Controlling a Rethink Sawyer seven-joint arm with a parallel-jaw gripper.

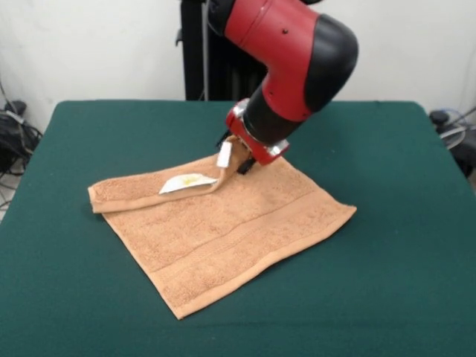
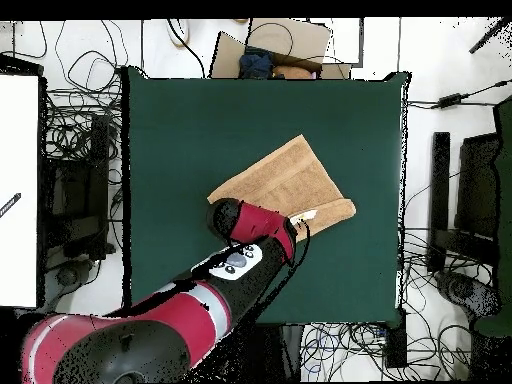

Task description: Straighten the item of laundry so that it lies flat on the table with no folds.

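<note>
One towel (image 1: 223, 234) is being shown in the front view, lying on the green bench (image 1: 401, 282) a little toward the picture's left of centre. Most of it is lying flat, with one corner pointing at the camera and woven bands running across it. Its far edge is lying folded over onto itself, forming a strip that runs from the left corner toward the arm (image 1: 294, 59). A white tag (image 1: 186, 182) is being exposed on that folded strip, and a second small tag (image 1: 224, 155) is standing up beside the claw (image 1: 239, 158). The claw is being pressed down at the raised end of the fold, and it is open at the towel's edge, though its tips are largely hidden by the cloth and the red wrist.

In the overhead view, the towel (image 2: 285, 180) is being seen right of the bench's (image 2: 170, 150) middle. The arm (image 2: 190, 305) is being extended from the bottom of the picture, with its wrist covering the towel's lower edge. The claw (image 2: 296, 222) is being hidden there; only a white tag (image 2: 305, 215) is showing beside it.
</note>
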